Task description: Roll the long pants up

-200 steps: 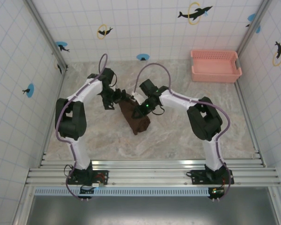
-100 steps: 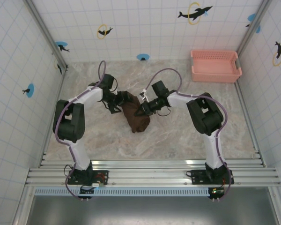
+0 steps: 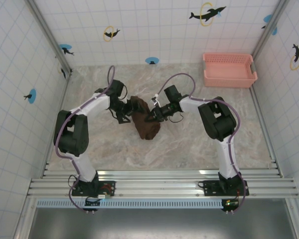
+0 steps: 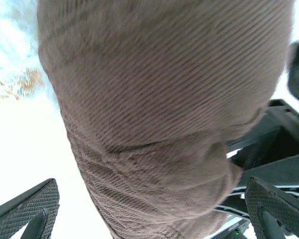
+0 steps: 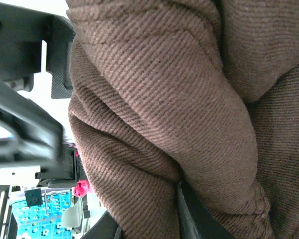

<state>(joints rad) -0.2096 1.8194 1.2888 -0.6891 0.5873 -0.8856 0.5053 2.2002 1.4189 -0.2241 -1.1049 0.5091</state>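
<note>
**Long pants bunched between two grippers**

The long pants (image 3: pixel 146 125) lie in a dark brown bundle on the table (image 3: pixel 189 144) in the top view, a little toward 11 o'clock from its middle. The left gripper (image 3: pixel 125 110) sits at the bundle's 10 o'clock side, close against the cloth. The right gripper (image 3: pixel 150 115) meets the bundle at about 1 o'clock. A pink basket (image 3: pixel 229 69) stands well apart, in the table's 1 o'clock corner.

From the left wrist, the long pants (image 4: pixel 159 99) show as a thick ribbed roll running from 12 o'clock down to 6 o'clock. The left gripper (image 4: pixel 150 191) is spread wide, one finger (image 4: pixel 37 204) at 8 o'clock and the other at 4 o'clock, with the roll between them and nothing clamped.

From the right wrist, the long pants (image 5: pixel 164 99) are heaped in fat folds across the frame. The right gripper (image 5: pixel 149 224) is nearly closed, and one dark finger (image 5: pixel 189 216) at 6 o'clock is sunk into a crease, pinching a fold of the cloth. Dark parts of the left gripper (image 5: pixel 55 64) show at 10 o'clock, just beside the bundle.
</note>
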